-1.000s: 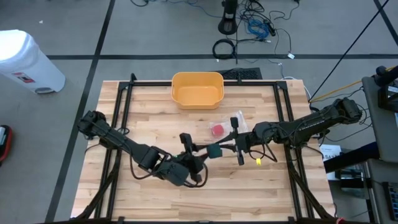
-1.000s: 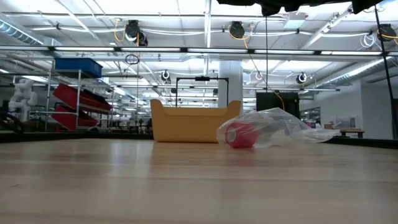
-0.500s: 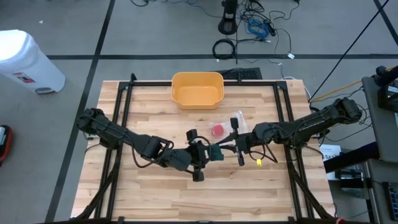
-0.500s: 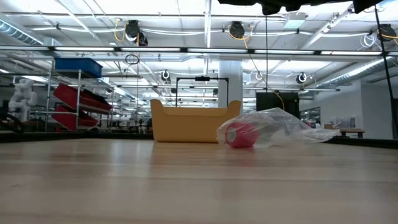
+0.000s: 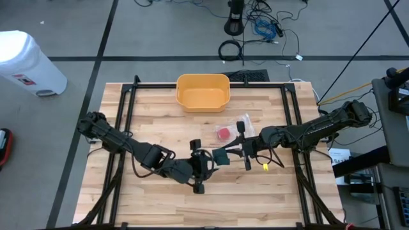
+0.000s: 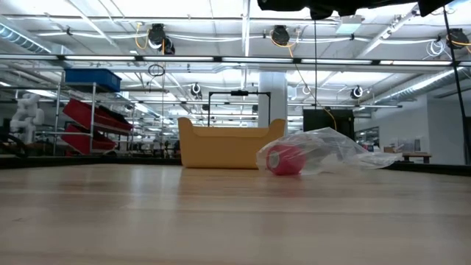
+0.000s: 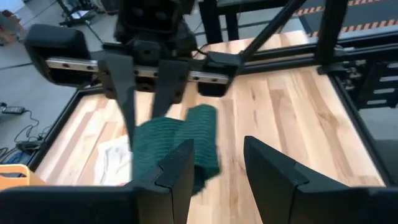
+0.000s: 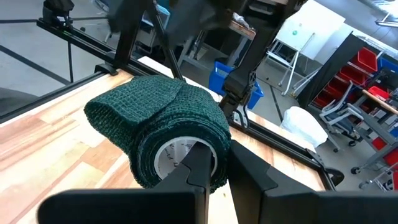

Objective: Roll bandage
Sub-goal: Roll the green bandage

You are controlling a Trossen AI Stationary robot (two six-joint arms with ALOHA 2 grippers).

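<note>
Above mid-table, the right gripper (image 5: 225,155) clenched the green bandage roll (image 8: 163,127) by its core. The left gripper (image 7: 214,163) faced it with fingers parted, holding nothing. Winding well probably required catching the loose flap and keeping it taut and square.

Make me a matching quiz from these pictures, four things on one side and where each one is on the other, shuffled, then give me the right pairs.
Things:
1. green bandage roll
2. yellow bin
3. red object
4. left hand

Places:
A. inside a clear plastic bag on the table
B. at the table's far edge, centre
C. clamped in the right hand
D. open, just beside the roll, mid-table

Pairs: 1-C, 2-B, 3-A, 4-D
</note>
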